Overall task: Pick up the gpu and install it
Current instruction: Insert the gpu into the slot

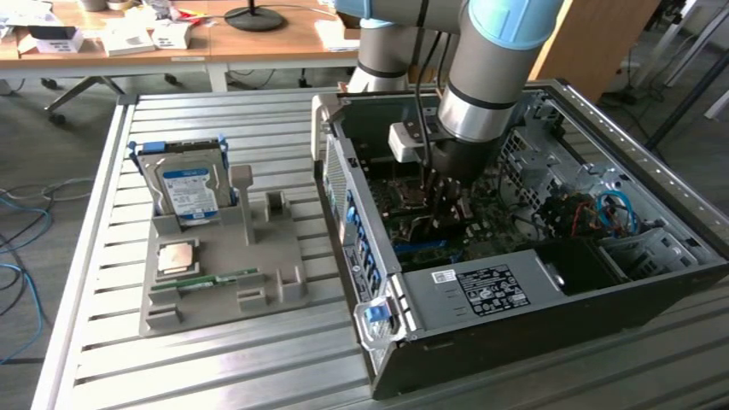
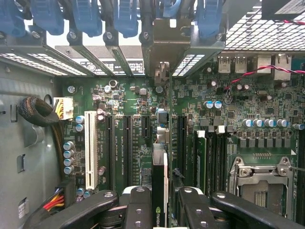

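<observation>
My gripper reaches down into the open computer case, low over the green motherboard. In the wrist view its black fingers stand on both sides of the gpu, which I see edge-on as a thin upright card with a logo on its edge. The gripper is shut on this card. The card runs in line with the long black expansion slots toward the case's rear bracket openings. I cannot tell whether its lower edge sits in a slot.
A grey holder on the slatted table carries a silver hard drive with a blue label, a square chip and a green memory stick. Red and blue cables, a processor socket and a white slot crowd the case.
</observation>
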`<state>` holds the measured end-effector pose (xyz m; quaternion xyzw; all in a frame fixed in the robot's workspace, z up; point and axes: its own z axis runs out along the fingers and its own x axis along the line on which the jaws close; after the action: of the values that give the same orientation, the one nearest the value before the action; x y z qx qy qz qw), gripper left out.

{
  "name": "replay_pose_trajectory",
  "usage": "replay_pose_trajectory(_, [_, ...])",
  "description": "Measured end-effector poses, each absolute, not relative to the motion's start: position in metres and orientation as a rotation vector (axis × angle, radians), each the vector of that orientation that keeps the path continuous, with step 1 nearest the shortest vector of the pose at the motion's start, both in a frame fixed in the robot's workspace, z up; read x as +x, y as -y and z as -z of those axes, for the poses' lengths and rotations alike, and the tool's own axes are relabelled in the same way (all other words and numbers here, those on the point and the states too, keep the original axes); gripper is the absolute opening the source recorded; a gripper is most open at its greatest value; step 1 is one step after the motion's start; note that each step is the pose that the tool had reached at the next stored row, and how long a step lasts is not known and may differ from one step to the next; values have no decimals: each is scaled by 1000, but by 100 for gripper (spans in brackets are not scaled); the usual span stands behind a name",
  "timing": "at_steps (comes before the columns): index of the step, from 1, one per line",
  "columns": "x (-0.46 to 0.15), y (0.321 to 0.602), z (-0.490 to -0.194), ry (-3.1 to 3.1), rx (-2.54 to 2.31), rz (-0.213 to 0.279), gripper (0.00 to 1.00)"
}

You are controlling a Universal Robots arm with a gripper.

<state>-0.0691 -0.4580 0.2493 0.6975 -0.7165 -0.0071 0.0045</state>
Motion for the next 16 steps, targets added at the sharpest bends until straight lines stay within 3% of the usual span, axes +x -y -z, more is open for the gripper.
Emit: replay_pose_trajectory(16, [-69,458,-249,2245,2185,23,26])
